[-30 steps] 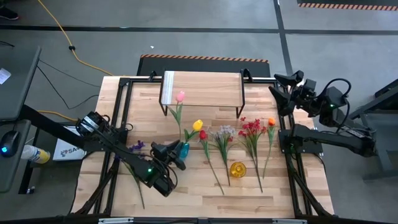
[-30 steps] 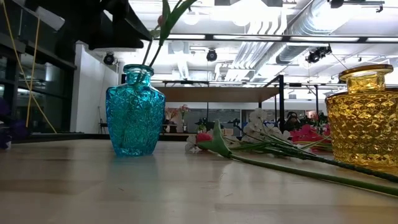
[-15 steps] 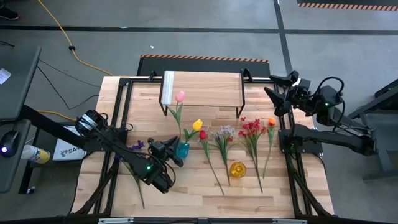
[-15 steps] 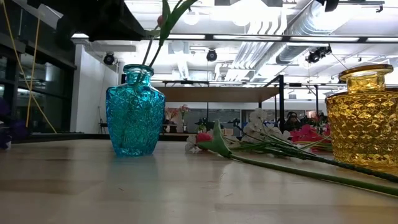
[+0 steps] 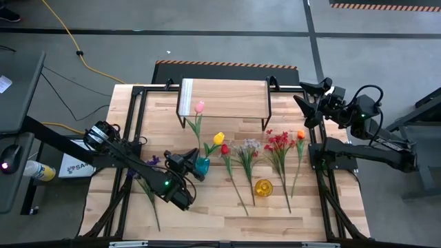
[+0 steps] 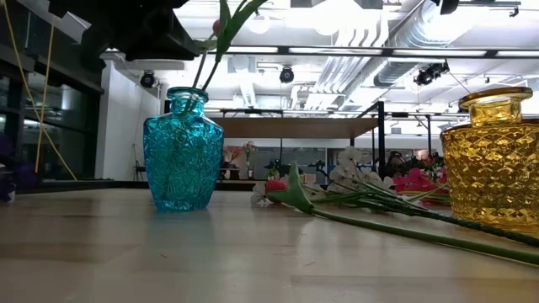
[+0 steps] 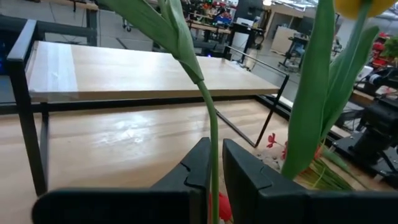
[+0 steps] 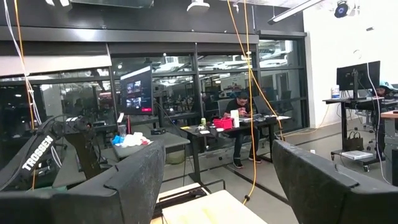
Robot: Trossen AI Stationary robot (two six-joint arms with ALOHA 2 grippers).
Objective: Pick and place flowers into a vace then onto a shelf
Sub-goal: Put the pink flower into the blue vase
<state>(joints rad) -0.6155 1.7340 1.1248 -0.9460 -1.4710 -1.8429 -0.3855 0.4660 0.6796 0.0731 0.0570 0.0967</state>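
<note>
The blue glass vase stands on the table with the pink flower in it. The flower's stem slants toward the far edge, and its bloom is over the shelf's near edge. My left gripper is just left of the vase. Its fingers are open by a narrow gap, with the stem running through it. The yellow flower stands in the vase too; red, white, red-cluster, orange and purple flowers lie flat. My right gripper is open and raised at the table's far right. My left gripper has the pink flower's stem in the gap between its fingers, close to one finger. I cannot tell whether it touches. The fingers come level from the near-left, across the stem just above the vase's mouth.
A yellow glass vase stands near the table's near edge, right of the blue one. The black frame rails run along both table sides. Bare planks lie at the near middle.
My left gripper has drawn slightly toward the table's left and far side and risen a little. The pink flower and the blue vase have stayed where they were. My right arm has shifted a little toward the left.
</note>
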